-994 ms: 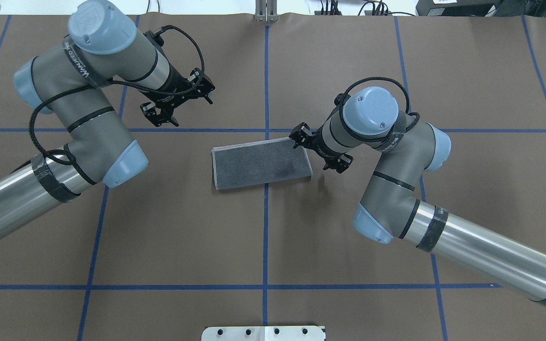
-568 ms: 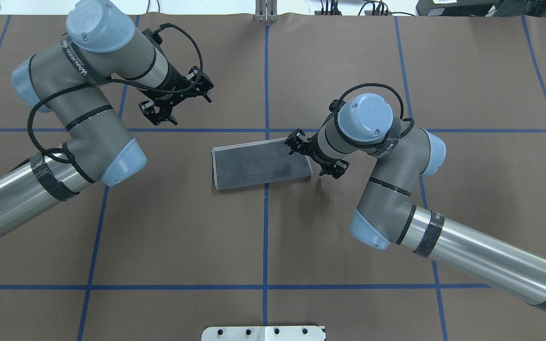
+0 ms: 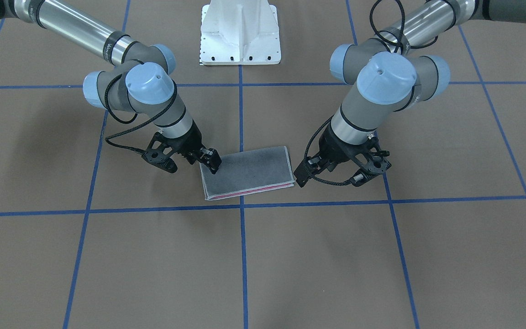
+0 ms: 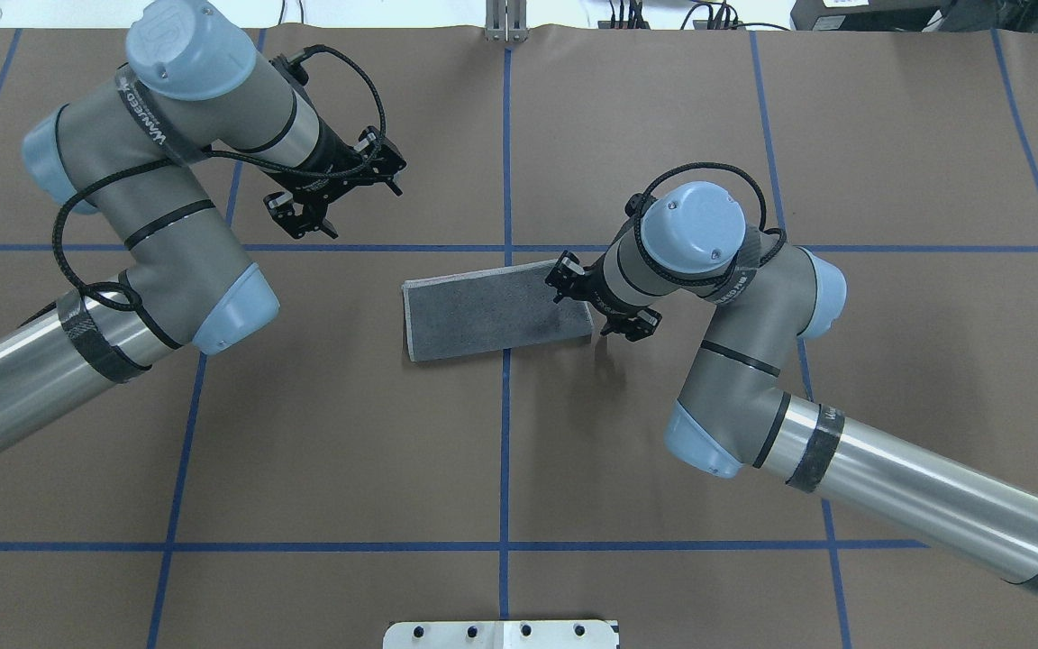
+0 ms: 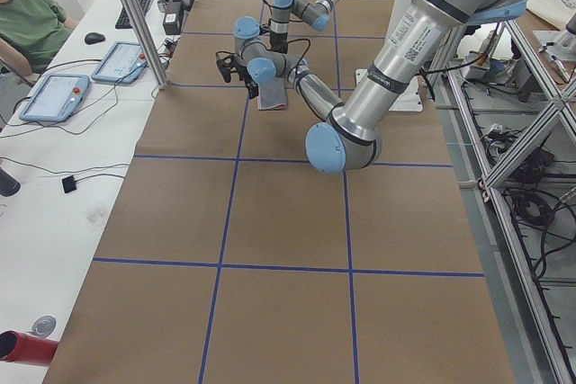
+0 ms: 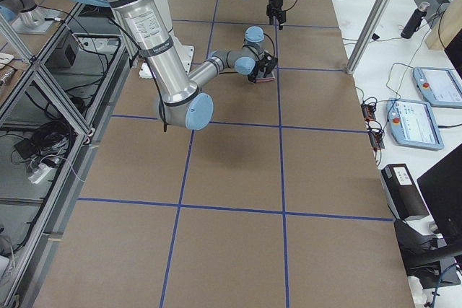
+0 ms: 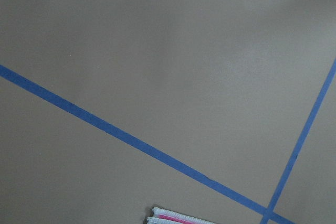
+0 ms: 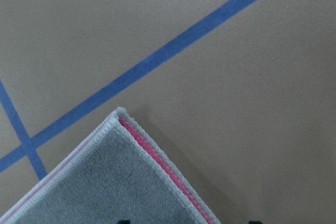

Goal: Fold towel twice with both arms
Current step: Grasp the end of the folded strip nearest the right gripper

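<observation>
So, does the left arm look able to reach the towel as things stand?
Probably yes: the left gripper hangs open off one end of the towel, with nothing between them; the right gripper is at the other end.

The overhead view looks forward and down from behind the base (image 4: 501, 634), seen at bottom centre, with the towel (image 4: 492, 311) mid-frame on the worktop (image 4: 519, 469). The front view faces it from across, steeply down, with the base at top centre, so sides are mirrored. Both end views look along the worktop from high and far; the towel is small in their upper middle. Each wrist view hangs close over the worktop with a towel corner at its lower edge. The left one shows only a sliver, seemingly the folded edge.
</observation>
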`<state>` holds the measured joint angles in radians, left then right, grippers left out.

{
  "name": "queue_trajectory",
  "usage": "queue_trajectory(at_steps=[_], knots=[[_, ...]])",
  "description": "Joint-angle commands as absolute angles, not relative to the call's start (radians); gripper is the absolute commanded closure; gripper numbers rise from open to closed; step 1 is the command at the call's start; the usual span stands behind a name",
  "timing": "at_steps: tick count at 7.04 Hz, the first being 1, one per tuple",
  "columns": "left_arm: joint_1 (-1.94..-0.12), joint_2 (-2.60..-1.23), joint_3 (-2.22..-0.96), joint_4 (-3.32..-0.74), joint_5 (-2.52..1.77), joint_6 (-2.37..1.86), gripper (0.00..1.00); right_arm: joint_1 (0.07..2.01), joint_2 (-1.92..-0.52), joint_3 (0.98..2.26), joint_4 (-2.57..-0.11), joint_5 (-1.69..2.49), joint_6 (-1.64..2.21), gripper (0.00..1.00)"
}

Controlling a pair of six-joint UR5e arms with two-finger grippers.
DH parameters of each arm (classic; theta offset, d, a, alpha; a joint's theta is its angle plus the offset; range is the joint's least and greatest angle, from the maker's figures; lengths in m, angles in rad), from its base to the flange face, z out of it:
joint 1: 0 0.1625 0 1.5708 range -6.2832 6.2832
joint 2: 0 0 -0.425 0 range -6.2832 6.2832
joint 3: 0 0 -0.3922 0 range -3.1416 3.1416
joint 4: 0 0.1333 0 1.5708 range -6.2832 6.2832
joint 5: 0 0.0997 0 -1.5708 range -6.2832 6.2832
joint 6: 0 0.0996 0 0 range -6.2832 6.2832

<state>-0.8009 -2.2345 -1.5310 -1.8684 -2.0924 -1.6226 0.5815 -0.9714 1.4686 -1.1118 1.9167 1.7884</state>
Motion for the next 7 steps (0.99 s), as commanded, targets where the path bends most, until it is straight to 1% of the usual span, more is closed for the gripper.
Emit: queue_trajectory(at_steps=[1, 2, 3, 4, 5, 7], knots=[[-0.801, -2.233, -1.531, -1.868, -2.092, -1.621, 0.00, 0.581, -0.973, 1.470, -1.111, 1.914, 1.789, 0.68], [-0.801, -2.233, -1.531, -1.868, -2.092, -1.623, 0.00, 0.581, -0.973, 1.471, -1.111, 1.914, 1.789, 0.84], [-0.801, -2.233, -1.531, -1.868, -2.092, -1.623, 0.00, 0.581, -0.977, 1.471, -1.109, 1.914, 1.787, 0.96], [-0.801, -2.235, -1.531, -1.868, -2.092, -1.623, 0.00, 0.581, -0.979, 1.473, -1.108, 1.916, 1.786, 1.00], [-0.805, -2.235, -1.531, -1.868, -2.094, -1.623, 0.00, 0.583, -0.980, 1.476, -1.108, 1.920, 1.761, 1.00], [-0.831, -2.235, -1.535, -1.868, -2.120, -1.621, 0.00, 0.583, -0.991, 1.526, -1.108, 1.942, 1.752, 1.00]])
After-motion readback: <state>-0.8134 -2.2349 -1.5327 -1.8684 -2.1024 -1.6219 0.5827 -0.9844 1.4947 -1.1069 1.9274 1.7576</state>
